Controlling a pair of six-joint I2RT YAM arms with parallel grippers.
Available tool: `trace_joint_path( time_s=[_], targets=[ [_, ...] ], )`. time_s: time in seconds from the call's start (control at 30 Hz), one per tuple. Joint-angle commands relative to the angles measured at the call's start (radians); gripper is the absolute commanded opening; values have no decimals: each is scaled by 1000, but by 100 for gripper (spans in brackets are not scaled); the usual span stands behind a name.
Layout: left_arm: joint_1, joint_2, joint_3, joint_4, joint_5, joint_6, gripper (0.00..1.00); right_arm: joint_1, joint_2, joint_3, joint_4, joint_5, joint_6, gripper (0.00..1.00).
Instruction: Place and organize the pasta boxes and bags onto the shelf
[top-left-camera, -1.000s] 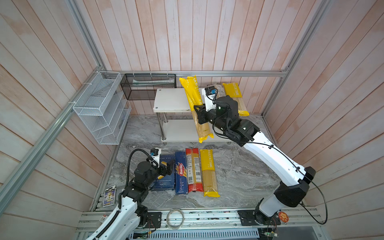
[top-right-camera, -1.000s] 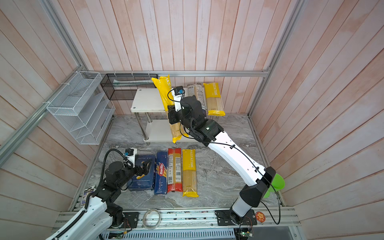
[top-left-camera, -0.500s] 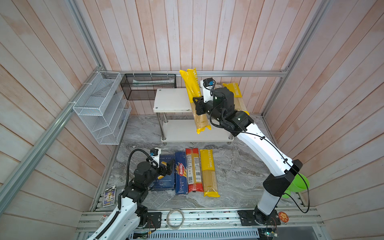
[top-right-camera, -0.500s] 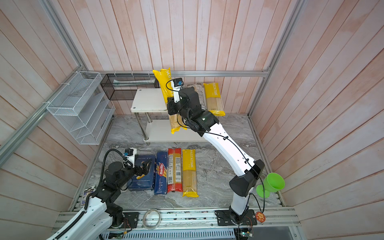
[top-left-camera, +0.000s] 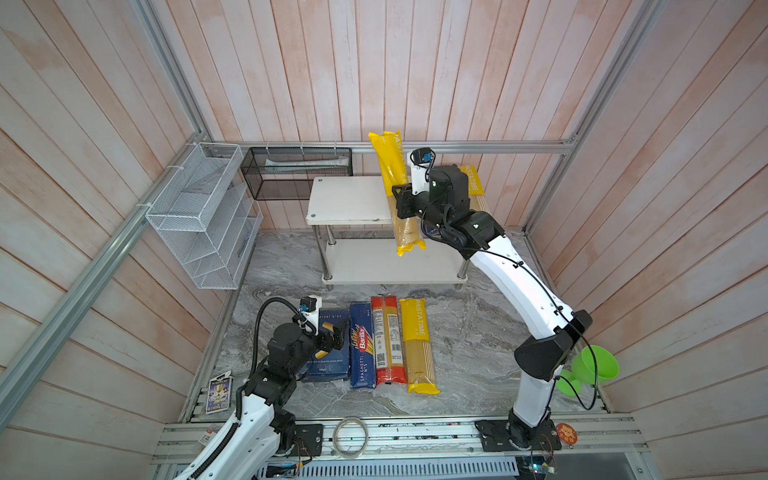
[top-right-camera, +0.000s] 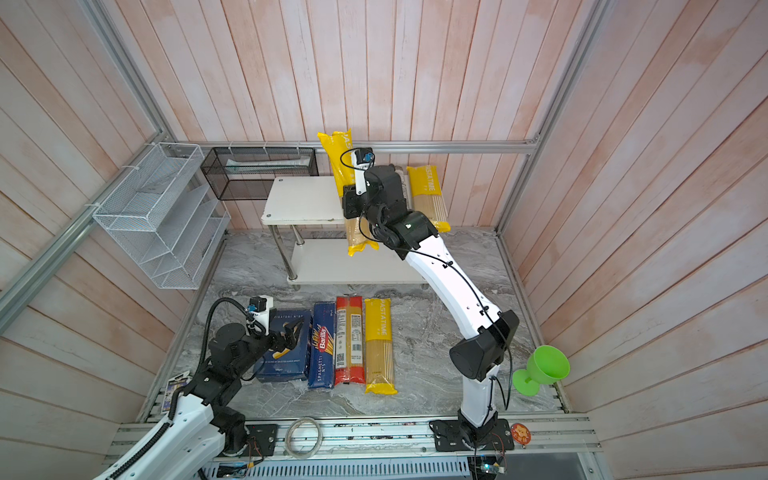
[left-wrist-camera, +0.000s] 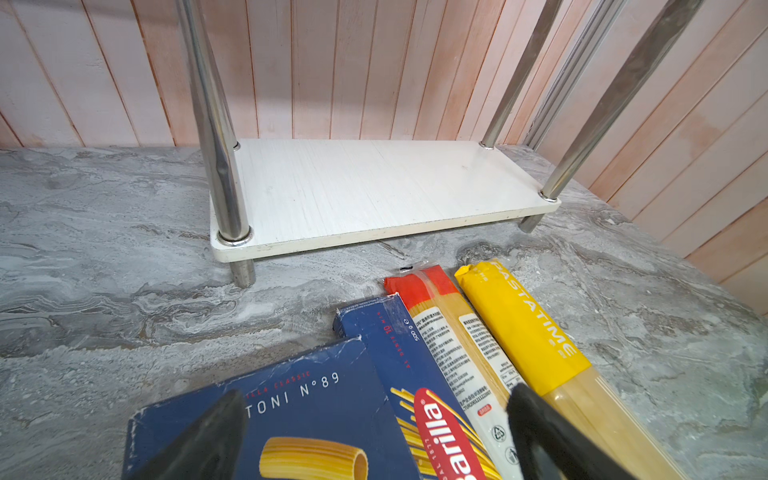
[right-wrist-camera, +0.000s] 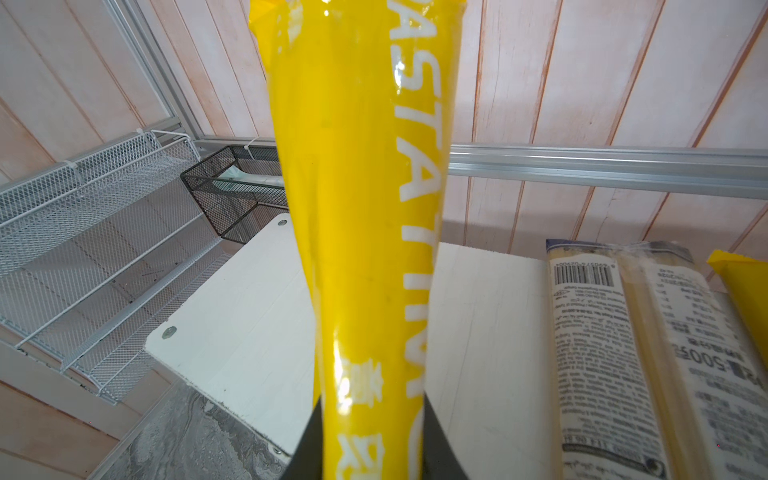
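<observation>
Item 1, yellow PASTATIME bag (top-left-camera: 390, 166): pinched near its middle by the right gripper (right-wrist-camera: 370, 440), whose jaws are closed hard on the pack. It stands steeply tilted over the front edge of the shelf (top-left-camera: 349, 199). Its yellow end rises above the top tier and its clear end hangs in front of that tier, above the lower one. Whether it touches the shelf I cannot tell

Item 2, dark blue and clear bag (right-wrist-camera: 615, 353): flat on the top tier, just beside the held pack, lying front to back

Item 3, second yellow bag (top-right-camera: 428, 195): flat on the top tier at the end nearest the right arm, close alongside item 2

Items 4 to 7, a row on the marble floor (top-left-camera: 469, 345) in front of the shelf, side by side with long sides close: rigatoni box (top-left-camera: 328, 365), spaghetti box (top-left-camera: 361, 349), red-ended bag (top-left-camera: 388, 340), third yellow bag (top-left-camera: 417, 345)

Left gripper (left-wrist-camera: 370, 440): jaws spread wide with nothing between them, poised over the rigatoni and spaghetti boxes. I cannot tell whether it touches them

Lower tier of the shelf: bare

Black mesh basket (top-left-camera: 299, 174): on the wall behind the shelf's far end

White wire-mesh organiser (top-left-camera: 199, 216): on the side wall, well apart from the shelf

Green cup (top-left-camera: 590, 368): far in front of the shelf, beside the right arm
</observation>
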Motion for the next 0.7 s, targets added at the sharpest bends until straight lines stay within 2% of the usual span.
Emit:
trace_joint_path(
  time_s=[0.0, 0.2, 0.67],
  targets=[
    [-3, -7, 0, 5, 0, 11, 100, 1, 5, 101, 107, 9, -7, 5],
    [-4, -7, 0, 5, -1, 10, 100, -10, 49, 164, 91, 17, -5, 5],
    [-5, -13, -3, 4, 0, 10, 100, -70, 100, 182, 92, 11, 31, 6]
  ],
)
